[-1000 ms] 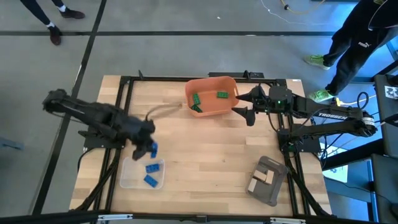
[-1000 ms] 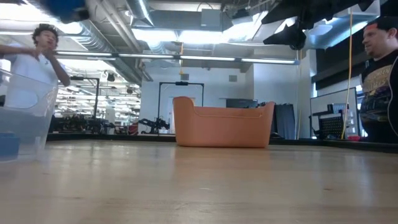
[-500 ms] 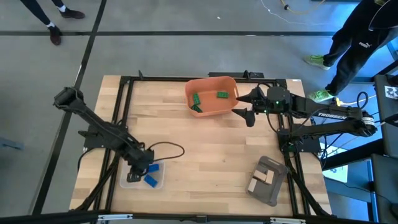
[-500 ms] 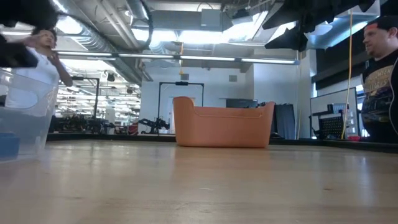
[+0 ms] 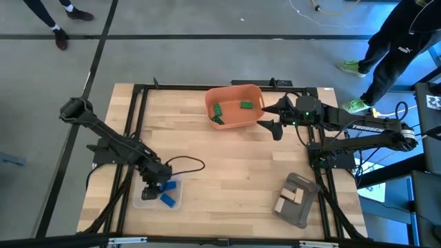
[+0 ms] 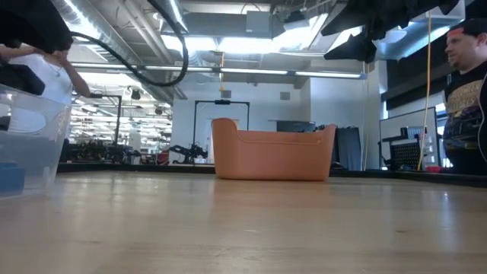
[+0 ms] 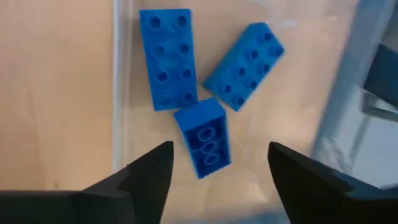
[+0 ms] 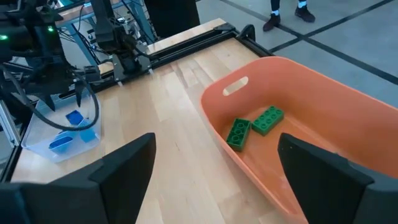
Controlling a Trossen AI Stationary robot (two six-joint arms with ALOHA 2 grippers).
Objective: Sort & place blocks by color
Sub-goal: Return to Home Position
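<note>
Left wrist view: the left gripper (image 7: 221,150) hangs spread and empty above three blue blocks (image 7: 166,59) in the clear tray (image 7: 117,93); the right gripper (image 5: 270,118) waits, spread, by the orange bin (image 5: 234,88). Best to lift straight up first, clearing the tray wall.

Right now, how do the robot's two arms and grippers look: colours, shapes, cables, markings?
Both arms are dark and slim. The right arm bears white TROSSEN lettering and a small green light near its wrist. A thin black cable loops beside the left arm. The left gripper and right gripper each have two dark, wedge-shaped fingers.
</note>
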